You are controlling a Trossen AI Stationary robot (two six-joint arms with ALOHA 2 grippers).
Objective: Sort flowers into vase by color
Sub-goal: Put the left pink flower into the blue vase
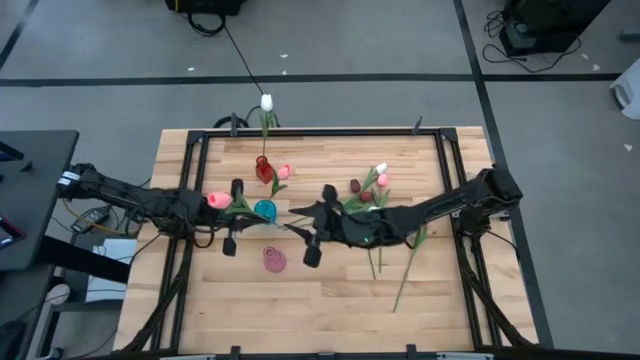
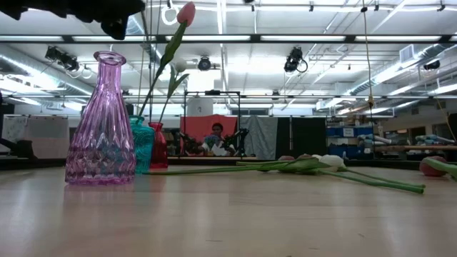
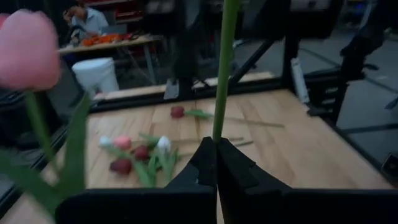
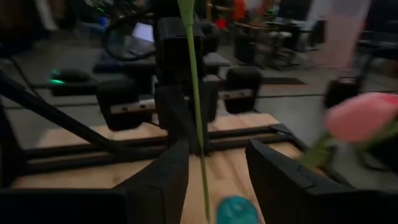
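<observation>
Up close, the left claw is pinched tight on the green stem of a pink tulip, held above the counter just beside the teal vase. The right claw stands facing it with its fingers spread apart, the same stem running between them without touching either. A red vase behind the teal one holds a white tulip, and a pink flower stands in the teal one. A pink vase stands empty nearer the front. The rest of the flowers, white, pink and dark red, lie loose in a heap on the counter under the right arm, with three stems trailing toward the front.
</observation>
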